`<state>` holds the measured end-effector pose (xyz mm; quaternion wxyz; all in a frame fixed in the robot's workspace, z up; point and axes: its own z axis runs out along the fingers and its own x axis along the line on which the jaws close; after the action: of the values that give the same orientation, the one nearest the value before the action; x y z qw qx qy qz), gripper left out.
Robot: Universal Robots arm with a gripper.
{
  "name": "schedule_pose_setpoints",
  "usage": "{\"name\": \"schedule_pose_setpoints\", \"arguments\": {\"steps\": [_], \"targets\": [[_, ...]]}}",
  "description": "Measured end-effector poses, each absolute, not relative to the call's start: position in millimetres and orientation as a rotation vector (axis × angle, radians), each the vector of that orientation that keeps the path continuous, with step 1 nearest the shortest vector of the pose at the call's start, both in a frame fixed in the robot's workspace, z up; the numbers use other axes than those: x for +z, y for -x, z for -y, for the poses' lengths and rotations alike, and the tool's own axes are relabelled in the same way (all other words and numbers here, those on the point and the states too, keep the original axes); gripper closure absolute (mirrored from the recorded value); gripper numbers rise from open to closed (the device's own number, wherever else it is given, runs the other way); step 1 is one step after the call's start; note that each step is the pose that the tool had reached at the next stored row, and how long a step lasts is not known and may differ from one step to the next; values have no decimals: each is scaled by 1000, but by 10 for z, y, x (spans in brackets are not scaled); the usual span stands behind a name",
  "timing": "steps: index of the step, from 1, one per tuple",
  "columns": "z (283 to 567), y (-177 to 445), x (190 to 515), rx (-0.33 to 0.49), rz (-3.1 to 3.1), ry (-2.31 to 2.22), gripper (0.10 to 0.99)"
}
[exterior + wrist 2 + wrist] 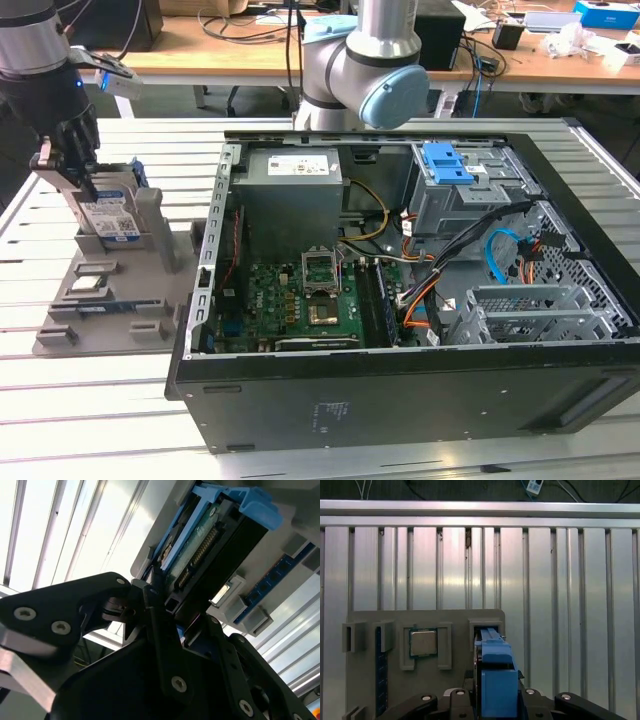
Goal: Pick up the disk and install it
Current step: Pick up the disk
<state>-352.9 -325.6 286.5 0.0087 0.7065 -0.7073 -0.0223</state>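
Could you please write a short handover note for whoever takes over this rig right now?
Gripper: down at the disk, astride its top edge; a firm hold cannot be confirmed.
Disk: upright in its slot in the grey holder, at the exterior view's left, beside the open computer case.
Done: the approach to the disk.
Left: the disk is not yet lifted, nor in the case.
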Motion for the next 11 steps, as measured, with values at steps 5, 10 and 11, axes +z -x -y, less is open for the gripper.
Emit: {"name": "schedule_pose_setpoints", "arguments": {"steps": [5,10,11], "targets": [[3256,3529,2865,-70,2205,-2212,722],[3256,3529,2865,-70,2205,-2212,722],[3256,3529,2865,-70,2205,-2212,722]]}}
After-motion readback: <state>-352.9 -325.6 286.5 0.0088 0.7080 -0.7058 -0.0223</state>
